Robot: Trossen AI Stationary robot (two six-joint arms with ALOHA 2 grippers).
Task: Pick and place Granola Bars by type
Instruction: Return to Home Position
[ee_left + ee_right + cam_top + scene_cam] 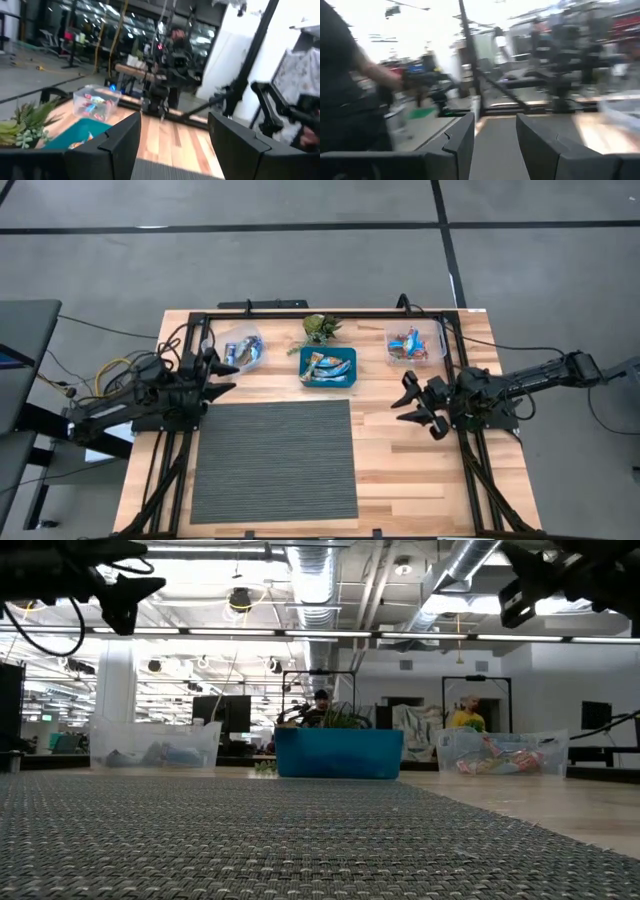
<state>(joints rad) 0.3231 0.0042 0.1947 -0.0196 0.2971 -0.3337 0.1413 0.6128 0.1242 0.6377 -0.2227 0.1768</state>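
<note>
A blue tray point(345, 379) at the table's far middle holds several granola bars point(322, 364) in mixed wrappers. A clear bin point(243, 350) to its left holds blue bars; a clear bin point(415, 345) to its right holds red-orange bars. In the low view the three stand in a row: left bin point(155, 753), tray point(340, 754), right bin point(500, 752). My left gripper point(225, 377) hovers open at the mat's far left corner, fingers pointing right. My right gripper point(400, 410) hovers open right of the mat, pointing left. Both wrist views show open fingers, the left gripper point(172, 120) and the right gripper point(495, 120), with nothing between them.
A grey woven mat point(275, 460) covers the table's middle and near part. A small green plant figure point(320, 328) stands behind the tray, between the bins. A black frame point(330, 312) runs along the table's far edge and sides. People show in the room beyond.
</note>
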